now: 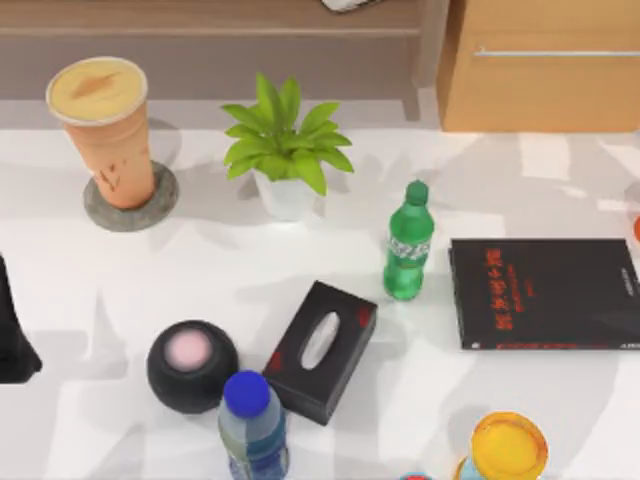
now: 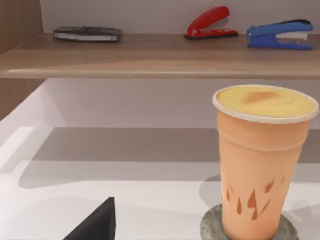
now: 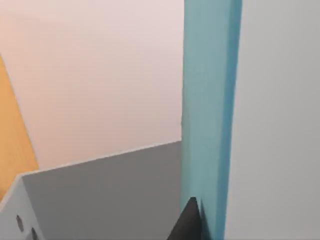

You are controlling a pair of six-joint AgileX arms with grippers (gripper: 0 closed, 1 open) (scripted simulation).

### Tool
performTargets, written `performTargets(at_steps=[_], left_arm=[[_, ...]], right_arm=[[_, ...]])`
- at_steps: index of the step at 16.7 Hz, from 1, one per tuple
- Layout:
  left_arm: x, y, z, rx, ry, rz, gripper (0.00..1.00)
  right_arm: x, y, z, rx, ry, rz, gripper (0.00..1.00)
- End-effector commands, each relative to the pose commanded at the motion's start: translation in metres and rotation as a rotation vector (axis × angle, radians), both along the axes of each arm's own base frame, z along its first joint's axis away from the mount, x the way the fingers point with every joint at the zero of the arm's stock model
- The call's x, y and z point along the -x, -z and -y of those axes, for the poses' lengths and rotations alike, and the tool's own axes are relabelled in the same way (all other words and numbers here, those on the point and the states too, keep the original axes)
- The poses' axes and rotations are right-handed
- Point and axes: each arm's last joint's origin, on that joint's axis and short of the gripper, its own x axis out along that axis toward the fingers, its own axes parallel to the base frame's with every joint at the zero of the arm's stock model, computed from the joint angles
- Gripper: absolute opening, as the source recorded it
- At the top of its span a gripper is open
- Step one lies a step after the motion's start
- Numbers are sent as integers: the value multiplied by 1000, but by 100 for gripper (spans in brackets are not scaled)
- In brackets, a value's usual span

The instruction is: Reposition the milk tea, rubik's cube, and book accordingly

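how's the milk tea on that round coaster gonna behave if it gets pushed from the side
Likely tippy: the milk tea is tall, widest at its creamy top and narrow at the base. It stands on a small grey coaster, so a low nudge may catch the coaster's edge rather than slide it. The smooth tapered wall could slip upward in a pinch.

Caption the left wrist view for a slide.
Milk tea standing upright on a grey coaster, below a shelf holding red and blue staplers.
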Motion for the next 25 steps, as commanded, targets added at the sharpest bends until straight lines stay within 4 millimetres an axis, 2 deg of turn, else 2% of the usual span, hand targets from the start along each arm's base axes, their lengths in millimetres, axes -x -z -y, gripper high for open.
performTargets(at_steps=[4, 7, 11, 14, 17, 19, 21, 23, 25], left_arm=[[0, 0, 0, 0, 0, 0, 100], [0, 0, 0, 0, 0, 0, 100], [0, 0, 0, 0, 0, 0, 100], [0, 0, 0, 0, 0, 0, 100], [0, 0, 0, 0, 0, 0, 100], [0, 0, 0, 0, 0, 0, 100], [0, 0, 0, 0, 0, 0, 100], [0, 0, 0, 0, 0, 0, 100], [0, 0, 0, 0, 0, 0, 100]], right_arm=[[45, -18, -44, -273, 68, 98, 0], [74, -7, -89, -536, 75, 144, 0], [102, 40, -160, -913, 37, 96, 0], [125, 88, -212, -1156, 26, -22, 0], [157, 139, -253, -1320, 64, -172, 0], [180, 170, -269, -1375, 114, -263, 0], [200, 195, -276, -1394, 173, -331, 0], [213, 210, -278, -1391, 217, -370, 0], [217, 215, -278, -1388, 231, -380, 0]])
